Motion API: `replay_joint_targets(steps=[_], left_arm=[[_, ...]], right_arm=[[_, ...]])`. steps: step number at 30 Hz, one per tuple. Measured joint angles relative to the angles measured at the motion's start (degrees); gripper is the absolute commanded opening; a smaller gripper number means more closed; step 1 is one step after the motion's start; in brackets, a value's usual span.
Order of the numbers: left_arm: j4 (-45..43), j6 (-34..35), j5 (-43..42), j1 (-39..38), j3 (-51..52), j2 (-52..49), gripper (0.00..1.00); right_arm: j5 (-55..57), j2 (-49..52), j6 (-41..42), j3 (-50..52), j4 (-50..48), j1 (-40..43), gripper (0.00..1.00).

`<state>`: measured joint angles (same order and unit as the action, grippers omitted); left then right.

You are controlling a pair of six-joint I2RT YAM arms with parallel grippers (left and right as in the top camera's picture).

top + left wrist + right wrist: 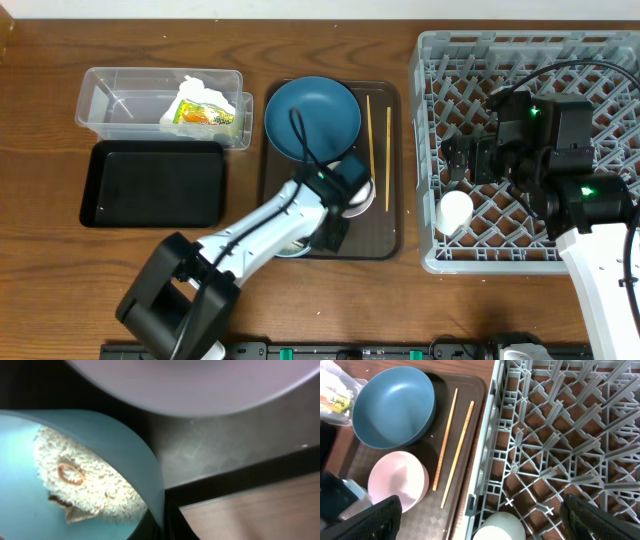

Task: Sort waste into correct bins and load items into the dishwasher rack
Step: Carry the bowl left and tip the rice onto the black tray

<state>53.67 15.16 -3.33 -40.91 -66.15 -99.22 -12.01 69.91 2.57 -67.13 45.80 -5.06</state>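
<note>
my left gripper [338, 205] is down low over the brown serving tray [385, 240], between the white bowl [397, 480] and the pale blue bowl [125, 445] with the rice scraps [95, 485] in it. the left jaws are closed on the rice bowl's rim. the right gripper [490, 515] hangs over the rack [600, 60], jaws spread wide and empty, with the white cup [455, 210] just below. the tissue [195, 88] and wrapper [205, 115] sit in the clear tub [100, 80]. i reckon the rice bowl's next: lift it level, then tip it slowly over the black tray [150, 185]. mind the white bowl, it's close by.
</note>
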Motion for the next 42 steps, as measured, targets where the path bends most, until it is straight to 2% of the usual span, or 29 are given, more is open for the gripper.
replay_joint_targets(steps=[4, 10, 15, 25, 33, 42], left_arm=[[2.05, -0.55, -3.91, 4.61, -3.78, 0.85, 0.06], [2.6, -1.73, -13.11, 15.5, -4.59, 6.38, 0.06], [2.21, -3.45, -20.68, 28.55, -4.66, 9.6, 0.06], [-2.67, -10.73, -36.5, 54.75, -4.72, 9.29, 0.06], [-4.48, -15.78, -53.37, 70.82, -4.76, 0.96, 0.06], [-7.89, -16.68, -77.09, 78.86, -4.83, -11.21, 0.06]], right_arm=[[0.0, 0.0, 0.0, 0.0, 0.0, 0.0, 0.99], [0.0, 0.0, 0.0, 0.0, 0.0, 0.0, 0.99], [-0.02, 0.0, 0.0, 0.0, -0.22, 0.02, 0.99], [0.0, 0.0, 0.0, 0.0, -1.73, 0.02, 0.99], [0.0, 0.0, 0.02, 0.0, -1.95, 0.0, 0.99], [0.0, 0.0, 0.02, 0.0, -1.92, 0.02, 0.99]])
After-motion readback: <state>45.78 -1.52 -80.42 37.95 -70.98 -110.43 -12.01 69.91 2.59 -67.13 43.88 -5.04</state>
